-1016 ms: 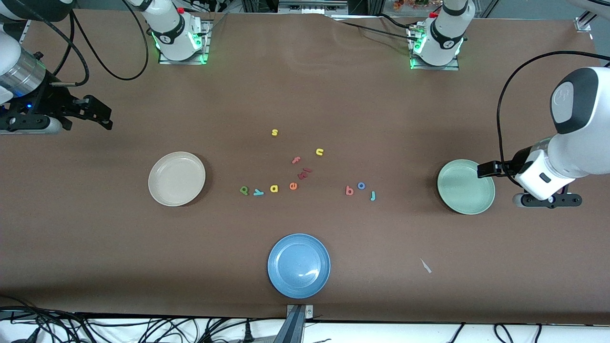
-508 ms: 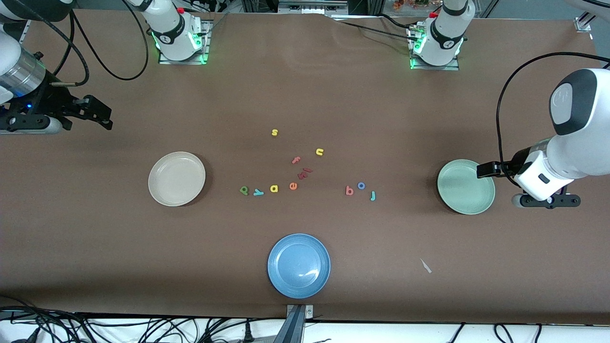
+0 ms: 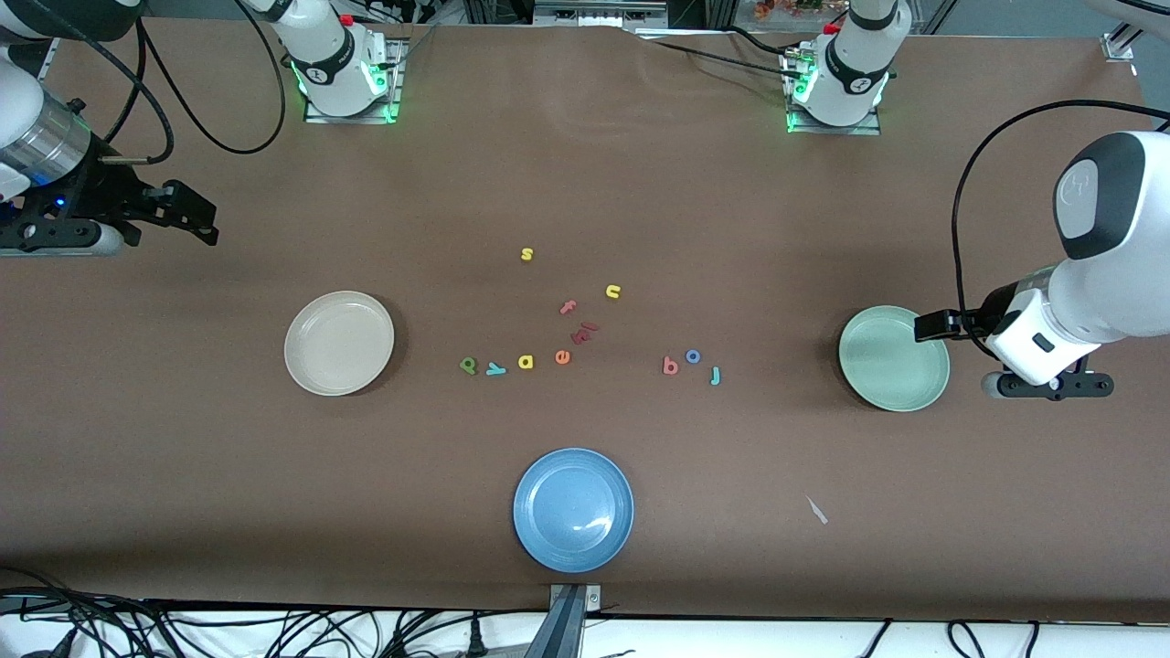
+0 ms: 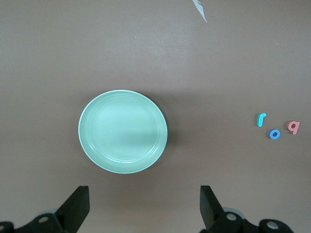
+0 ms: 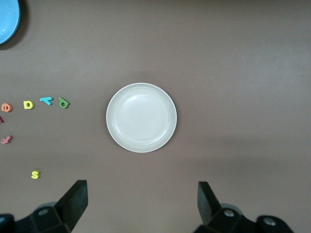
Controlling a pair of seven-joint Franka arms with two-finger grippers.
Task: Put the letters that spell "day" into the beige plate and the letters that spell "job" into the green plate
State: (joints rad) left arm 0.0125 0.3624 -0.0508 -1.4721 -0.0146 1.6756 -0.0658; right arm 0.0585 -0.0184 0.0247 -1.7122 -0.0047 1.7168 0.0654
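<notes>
Overhead, the left gripper (image 4: 141, 206) hung wide open above the green plate (image 4: 123, 131); the right gripper (image 5: 141, 204), equally spread, hung above the beige plate (image 5: 141, 117).

From high across the desk (image 3: 640, 183) we face both bases; each wrist camera looks straight down, sharing a plate and letters with us.

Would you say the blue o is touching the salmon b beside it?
Apart. The left wrist view shows brown table between the blue o and the salmon b; the front view shows the same gap.
</notes>
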